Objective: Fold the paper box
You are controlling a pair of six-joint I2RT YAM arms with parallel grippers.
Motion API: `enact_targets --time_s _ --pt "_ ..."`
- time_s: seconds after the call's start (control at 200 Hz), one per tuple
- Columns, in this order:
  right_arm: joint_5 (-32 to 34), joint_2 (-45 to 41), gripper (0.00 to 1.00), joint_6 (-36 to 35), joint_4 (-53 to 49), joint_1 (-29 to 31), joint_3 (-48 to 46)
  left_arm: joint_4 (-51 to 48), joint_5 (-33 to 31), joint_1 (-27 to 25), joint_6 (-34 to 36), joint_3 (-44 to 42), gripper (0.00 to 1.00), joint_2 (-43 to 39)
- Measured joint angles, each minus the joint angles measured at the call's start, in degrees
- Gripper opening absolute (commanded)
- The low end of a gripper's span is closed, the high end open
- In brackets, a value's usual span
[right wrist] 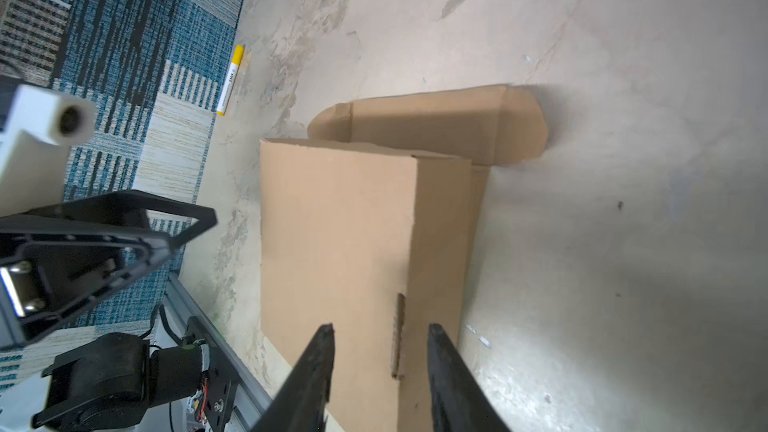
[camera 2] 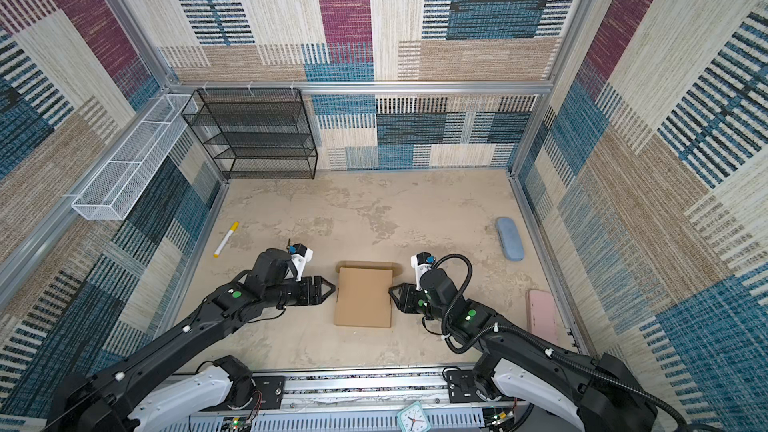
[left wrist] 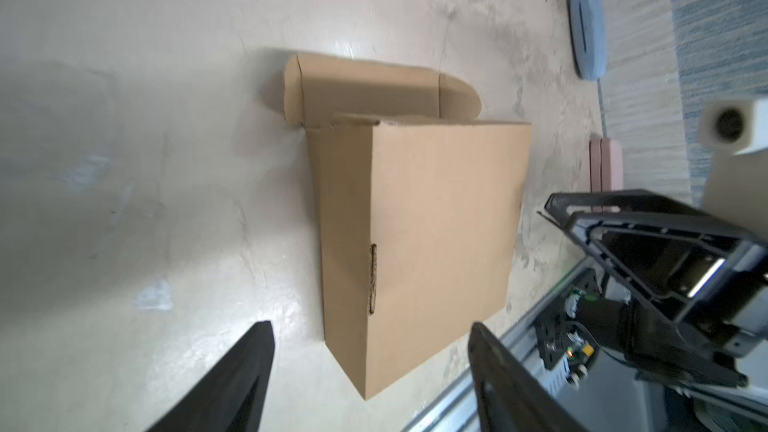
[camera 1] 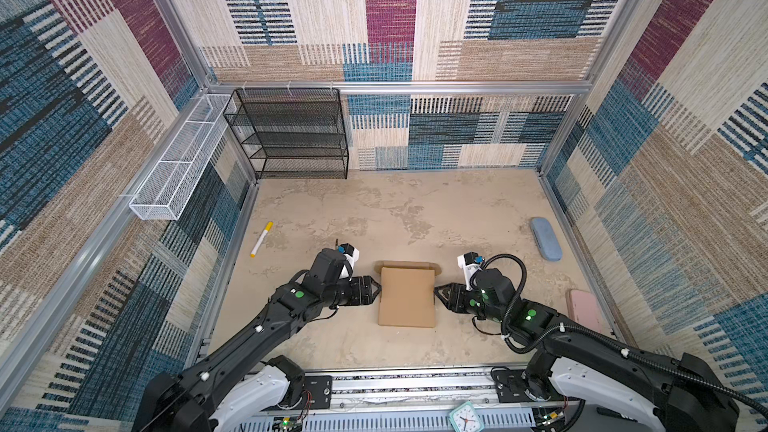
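1. We find the paper box (camera 1: 407,297) lying on the desk (camera 1: 374,209), toward the near edge and about midway across, right between the two arms.
2. In both top views it is closed over on top and shows a plain brown rectangle. At its far end a flap (camera 1: 407,265) with rounded ears lies spread on the desk.
3. The left tool (camera 1: 378,285) points at the box's left side, with its tip just beside the cardboard. In the left wrist view its fingers (left wrist: 245,371) stand wide apart, and we see nothing clamped between them.
4. The right tool (camera 1: 436,290) points at the box's right side, with its tip right at the edge. In the right wrist view its fingers (right wrist: 316,371) stand at a narrower gap, and between them we see the box's side wall with its slot (right wrist: 400,334). We see no clamp here, though the tips may be brushing the cardboard; that is too close for us to call.
5. Round the desk, a yellow-capped marker (camera 1: 261,238) lies well off to the left. A blue oblong case (camera 1: 545,238) rests by the right wall, and a pink case (camera 1: 584,311) lies nearer along that same wall.
6. At the back left stands a black mesh rack (camera 1: 291,135), with a white mesh basket (camera 1: 178,160) hung on the left wall beside it. A small clock (camera 1: 464,417) sits on the front rail.
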Motion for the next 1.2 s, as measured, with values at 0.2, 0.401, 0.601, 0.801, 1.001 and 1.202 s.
enact_targets --time_s 0.2,0.401,0.601,0.801,1.001,1.202 --pt "-3.0 8.7 0.28 -1.6 1.3 -1.8 2.0 -0.2 3.5 0.3 0.0 3.7 0.76 9.6" --pt "-4.3 15.6 0.25 -2.4 2.6 -2.5 3.0 -1.4 3.6 0.8 0.5 6.1 0.76 18.5" --pt "-7.1 18.9 0.26 -3.3 5.2 -4.0 3.5 -1.5 8.2 3.2 0.9 6.3 0.71 24.6" --pt "-10.7 18.2 0.41 -3.6 7.2 -6.5 2.0 -0.3 9.4 4.1 0.9 5.4 0.72 23.1" --pt "-14.5 16.2 0.51 -3.0 7.6 -7.6 1.4 3.1 11.8 4.5 0.4 3.5 0.72 21.0" --pt "-19.4 20.9 0.51 -2.8 9.8 -9.7 1.2 8.8 16.9 5.1 -1.8 2.3 0.70 23.9"
